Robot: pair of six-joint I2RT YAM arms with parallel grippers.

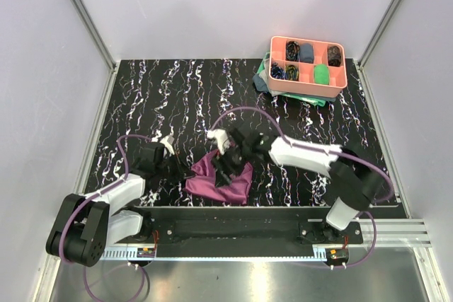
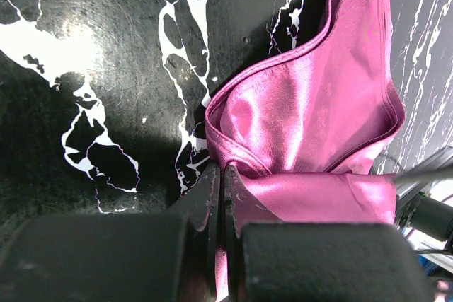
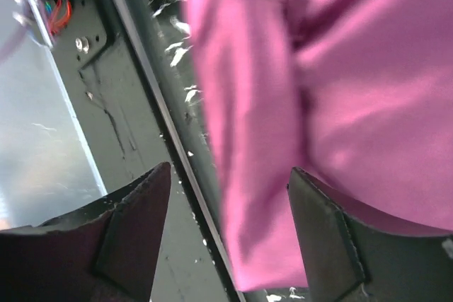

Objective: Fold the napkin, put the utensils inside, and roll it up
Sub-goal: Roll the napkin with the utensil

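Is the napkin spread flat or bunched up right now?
Bunched, not flat: the napkin lies in loose folds, one edge pinched in the left gripper.

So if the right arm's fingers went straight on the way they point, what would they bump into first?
Most likely the purple napkin: it lies right ahead of the open right fingers. How near it is, I can't judge from this view.

Lab test cell: white panels, aluminium rails.
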